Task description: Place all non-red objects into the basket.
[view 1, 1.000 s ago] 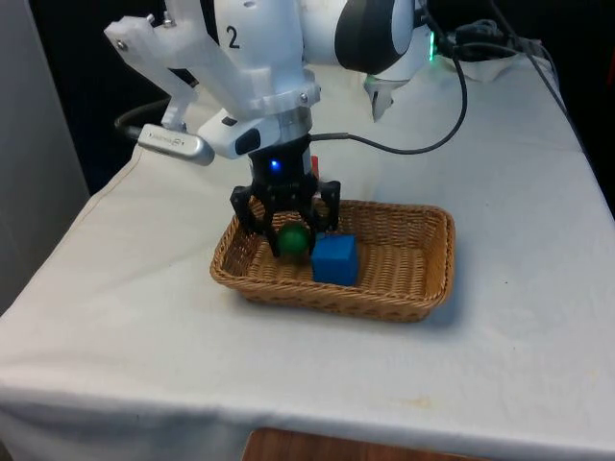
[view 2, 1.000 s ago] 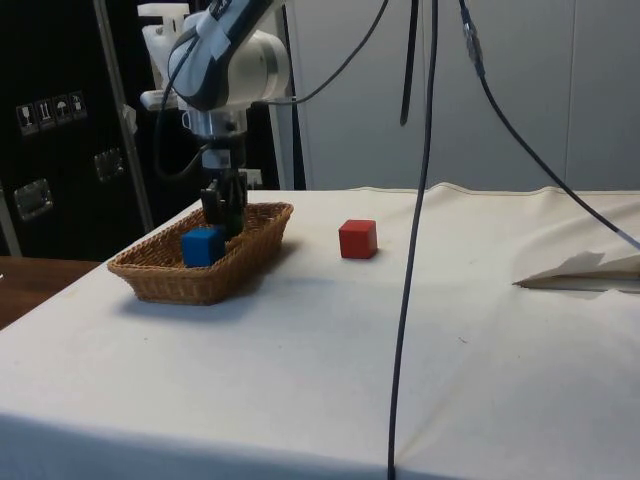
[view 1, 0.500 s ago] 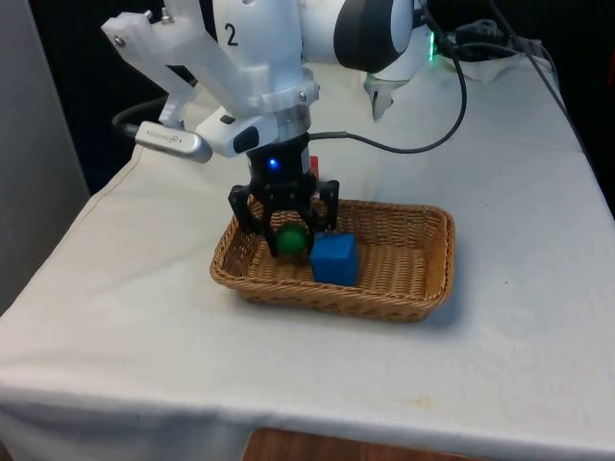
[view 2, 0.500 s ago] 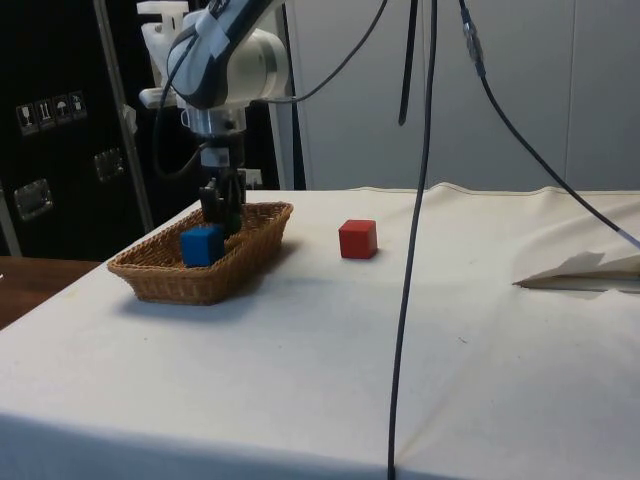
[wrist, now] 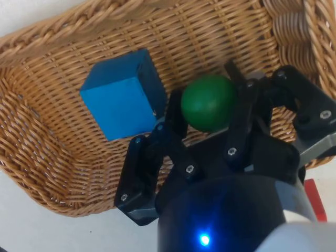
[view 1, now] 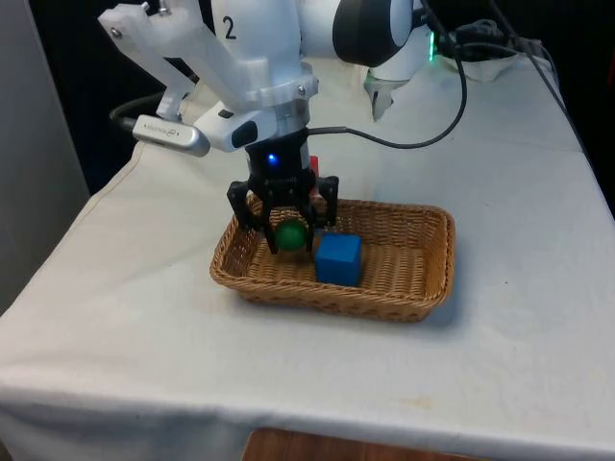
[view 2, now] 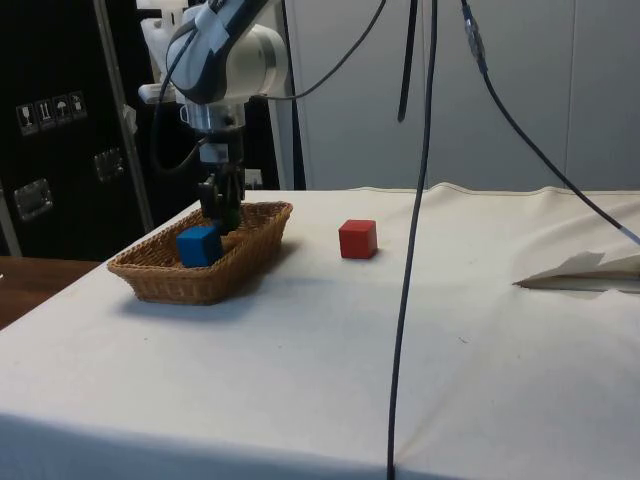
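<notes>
Wicker basket (view 1: 423,279) on the white cloth holds a blue cube (view 1: 338,259), resting on the basket floor just beside the jaws. The gripper (view 1: 285,233) hangs inside the basket, jaws closed on a green ball (wrist: 208,102) gripped between the fingers (wrist: 167,126). A red cube (view 2: 357,239) sits on the cloth outside the basket, well apart from the jaws

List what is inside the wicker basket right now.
Inside the wicker basket: a blue cube on the weave and a green ball between the gripper's fingers. The floor under the ball and gripper is covered.
</notes>
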Controlling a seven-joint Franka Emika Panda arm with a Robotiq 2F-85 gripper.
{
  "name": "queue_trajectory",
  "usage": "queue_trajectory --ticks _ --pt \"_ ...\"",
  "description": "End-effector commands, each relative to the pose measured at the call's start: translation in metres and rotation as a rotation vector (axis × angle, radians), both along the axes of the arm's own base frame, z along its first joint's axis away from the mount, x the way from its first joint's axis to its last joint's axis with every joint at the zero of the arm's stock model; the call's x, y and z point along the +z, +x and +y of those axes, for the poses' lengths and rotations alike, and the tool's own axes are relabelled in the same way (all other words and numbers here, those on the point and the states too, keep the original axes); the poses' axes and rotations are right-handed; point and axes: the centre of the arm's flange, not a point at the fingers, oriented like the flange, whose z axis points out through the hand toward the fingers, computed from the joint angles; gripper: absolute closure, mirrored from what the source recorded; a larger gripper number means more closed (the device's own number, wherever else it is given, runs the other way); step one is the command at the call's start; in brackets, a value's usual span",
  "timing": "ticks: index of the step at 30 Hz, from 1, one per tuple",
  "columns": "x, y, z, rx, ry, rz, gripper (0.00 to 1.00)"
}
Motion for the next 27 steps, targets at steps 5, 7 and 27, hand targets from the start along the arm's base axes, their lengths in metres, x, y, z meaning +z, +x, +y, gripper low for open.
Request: queue_trajectory --ticks 5,7,27 --pt "0.000 0.000 0.002 0.000 0.001 0.000 0.89" --pt "0.000 0.000 0.002 0.000 0.002 0.000 0.70" --pt "0.030 -0.003 0.006 0.004 0.009 -0.002 0.00"
